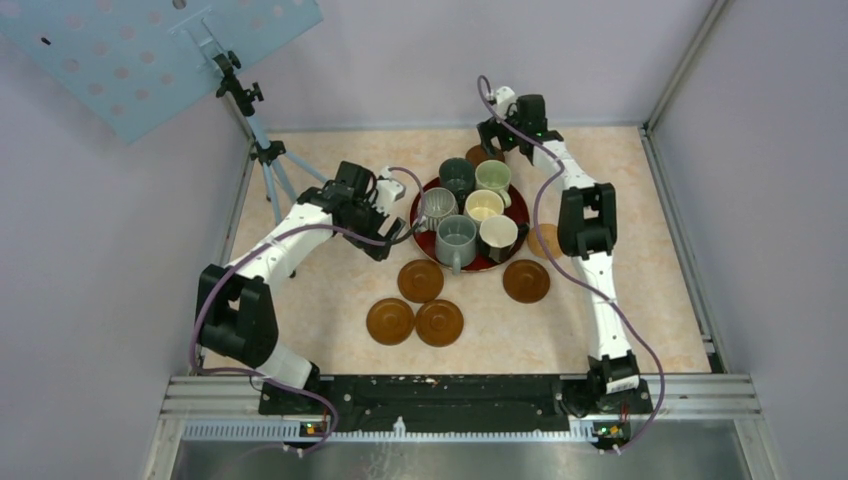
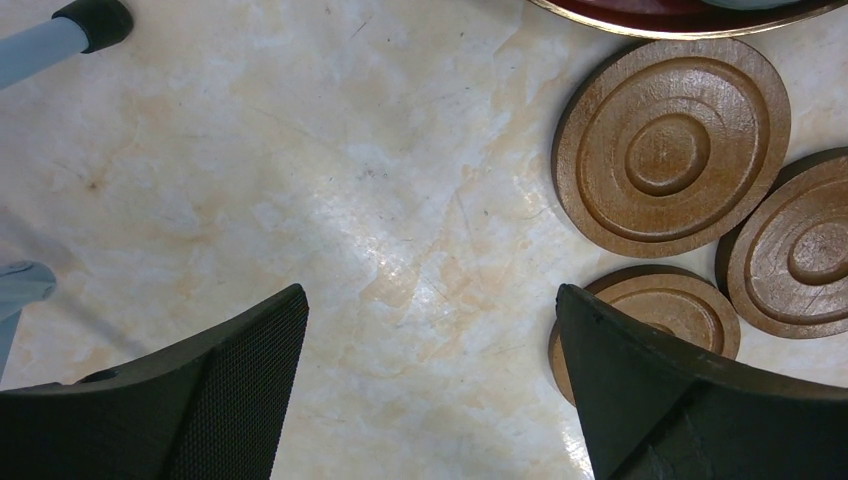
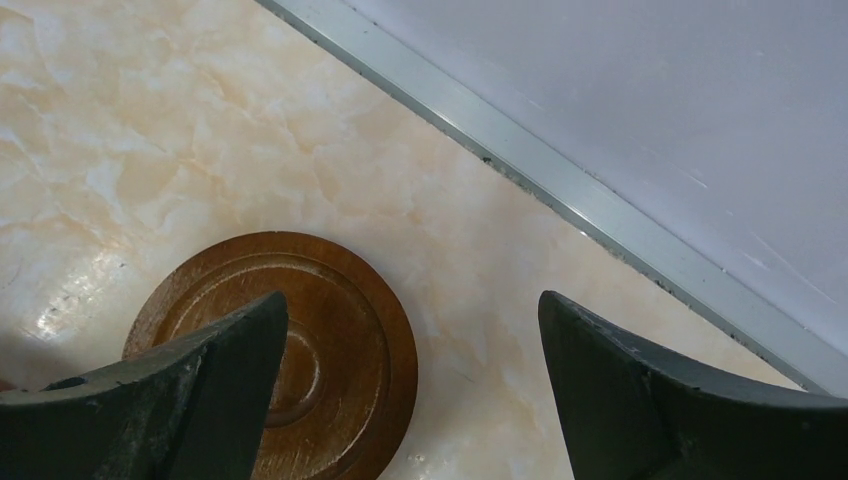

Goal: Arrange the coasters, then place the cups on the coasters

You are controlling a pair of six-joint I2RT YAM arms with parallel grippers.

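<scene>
Six cups stand together on a dark-red round tray (image 1: 417, 222): charcoal (image 1: 457, 177), pale green (image 1: 492, 178), ribbed grey (image 1: 437, 208), cream-yellow (image 1: 484, 206), grey (image 1: 456, 240) and off-white (image 1: 499, 236). Brown coasters lie on the table in front of the tray (image 1: 420, 281), (image 1: 390, 321), (image 1: 439, 323), (image 1: 526, 281), one sits half behind the right arm (image 1: 545, 240), and one behind the tray (image 1: 477, 155). My left gripper (image 1: 385, 243) (image 2: 430, 292) hangs open over bare table left of three coasters (image 2: 670, 148). My right gripper (image 1: 490, 137) (image 3: 412, 297) is open above the back coaster (image 3: 340, 330), its left finger over the disc.
A tripod (image 1: 265, 160) stands at the table's left edge; one of its legs (image 2: 60, 35) shows in the left wrist view. The back wall's metal rail (image 3: 560, 180) runs close behind the right gripper. The tray rim (image 2: 680, 15) lies just beyond the coasters.
</scene>
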